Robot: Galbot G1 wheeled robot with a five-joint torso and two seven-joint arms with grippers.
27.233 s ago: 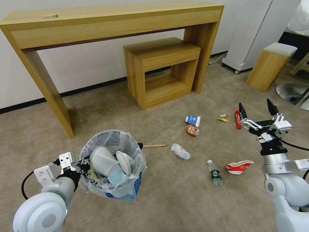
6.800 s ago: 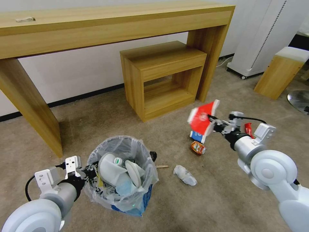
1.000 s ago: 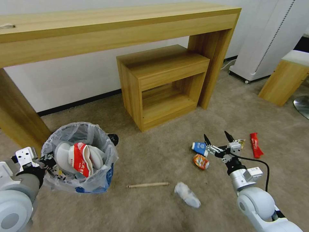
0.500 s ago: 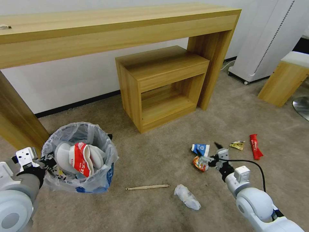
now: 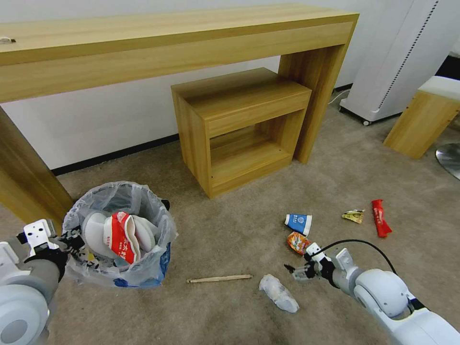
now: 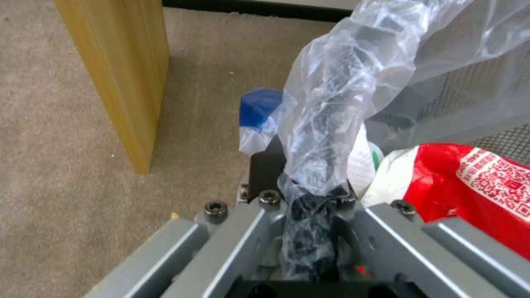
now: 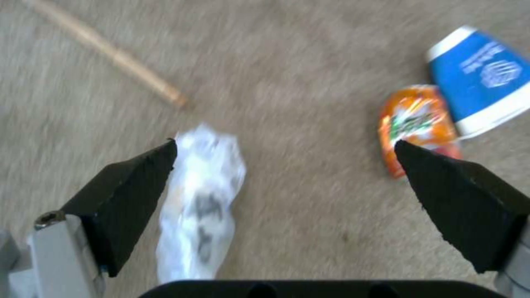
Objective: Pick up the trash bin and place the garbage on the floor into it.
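Change since a second ago: right gripper [image 5: 293, 271] has swung from beside the blue cup [image 5: 299, 223] down toward the tissue wad [image 5: 278, 293] at lower centre, jaws apart and empty. Likely next pick. Left gripper [image 6: 309, 231] clamps the trash bin [image 5: 117, 235] rim, lower left; red cup inside.

Carpeted room, wooden console table [image 5: 167, 36], stool [image 5: 417, 120]

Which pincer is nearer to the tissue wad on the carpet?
Right. The right pincer hovers open beside the tissue wad; the left pincer grips the trash bin, far across.
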